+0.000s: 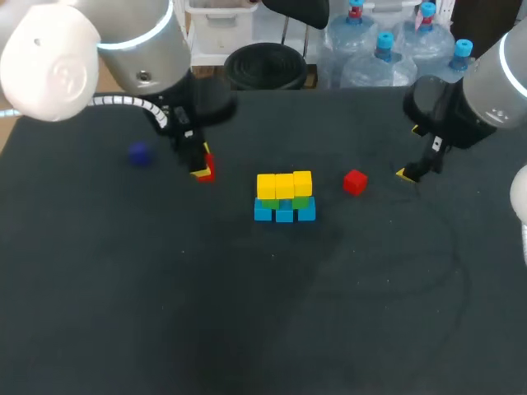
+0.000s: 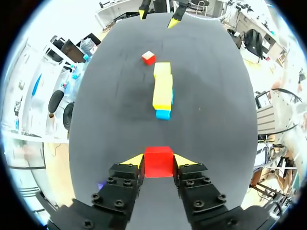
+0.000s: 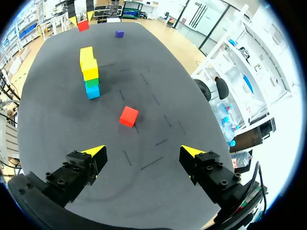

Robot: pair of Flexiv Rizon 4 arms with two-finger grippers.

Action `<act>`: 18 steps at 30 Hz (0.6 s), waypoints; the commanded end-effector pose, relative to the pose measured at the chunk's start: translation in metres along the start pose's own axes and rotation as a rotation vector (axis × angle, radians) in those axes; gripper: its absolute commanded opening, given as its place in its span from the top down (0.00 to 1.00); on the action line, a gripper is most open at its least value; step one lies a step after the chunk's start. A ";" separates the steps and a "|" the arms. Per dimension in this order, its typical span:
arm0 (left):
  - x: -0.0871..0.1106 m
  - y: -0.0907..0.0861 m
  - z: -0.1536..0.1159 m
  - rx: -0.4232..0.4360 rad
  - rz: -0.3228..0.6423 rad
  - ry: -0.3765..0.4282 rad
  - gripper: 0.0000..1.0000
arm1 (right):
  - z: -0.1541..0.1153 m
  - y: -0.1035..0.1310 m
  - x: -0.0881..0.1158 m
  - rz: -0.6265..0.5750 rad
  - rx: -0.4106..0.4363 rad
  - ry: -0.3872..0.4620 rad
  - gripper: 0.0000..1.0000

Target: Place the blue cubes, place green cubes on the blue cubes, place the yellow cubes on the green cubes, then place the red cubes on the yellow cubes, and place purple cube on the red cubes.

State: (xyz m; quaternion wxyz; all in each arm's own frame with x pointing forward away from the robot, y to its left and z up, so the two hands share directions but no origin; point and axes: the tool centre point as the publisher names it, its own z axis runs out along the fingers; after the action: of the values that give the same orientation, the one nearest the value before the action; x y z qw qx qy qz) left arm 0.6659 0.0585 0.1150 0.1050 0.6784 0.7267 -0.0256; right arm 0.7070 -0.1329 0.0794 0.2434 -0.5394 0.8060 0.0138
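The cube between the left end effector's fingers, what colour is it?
The cube is red, clearest in the left wrist view.

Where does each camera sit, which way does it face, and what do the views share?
Head: above and behind, looking down on the table; left arm, right arm show.
Left wrist: mounted there, looks along left gripper, shut on held red cube, toward cube stack.
Right wrist: mounted there, looks past open right gripper toward loose red cube.
Shared: all three show cube stack and loose red cube.
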 end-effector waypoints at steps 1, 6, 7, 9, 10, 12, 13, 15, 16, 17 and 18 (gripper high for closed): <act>-0.014 0.004 0.003 0.008 0.008 0.000 1.00 | -0.001 0.002 0.001 0.001 0.008 0.001 0.00; -0.029 0.001 0.005 0.013 0.016 -0.035 1.00 | -0.001 0.002 0.001 0.001 0.008 0.001 0.00; -0.032 0.001 0.005 0.012 0.019 -0.037 1.00 | -0.001 0.002 0.001 0.001 0.008 0.001 0.00; -0.038 0.000 0.005 0.013 0.033 -0.042 1.00 | -0.001 0.002 0.001 0.001 0.008 0.001 0.00; -0.041 -0.001 0.005 0.013 0.037 -0.043 1.00 | -0.001 0.002 0.001 0.001 0.008 0.001 0.00; -0.048 -0.001 0.005 0.015 0.053 -0.044 1.00 | -0.001 0.002 0.001 0.001 0.008 0.001 0.00; -0.050 -0.001 0.005 0.016 0.056 -0.045 1.00 | -0.001 0.002 0.001 0.001 0.008 0.001 0.00; -0.056 -0.001 0.006 0.017 0.068 -0.047 1.00 | -0.001 0.002 0.001 0.001 0.008 0.001 0.00; -0.058 -0.001 0.006 0.017 0.072 -0.048 1.00 | -0.001 0.002 0.001 0.001 0.008 0.001 0.00; -0.060 -0.002 0.006 0.017 0.075 -0.049 1.00 | -0.001 0.002 0.001 0.001 0.008 0.001 0.00; -0.062 -0.002 0.005 0.016 0.079 -0.051 1.00 | -0.001 0.002 0.001 0.001 0.008 0.001 0.00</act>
State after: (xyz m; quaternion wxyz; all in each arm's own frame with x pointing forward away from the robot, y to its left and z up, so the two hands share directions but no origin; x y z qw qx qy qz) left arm 0.6639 0.0023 0.1211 0.1240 0.7045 0.6973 -0.0454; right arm 0.7070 -0.1329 0.0794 0.2434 -0.5394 0.8060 0.0138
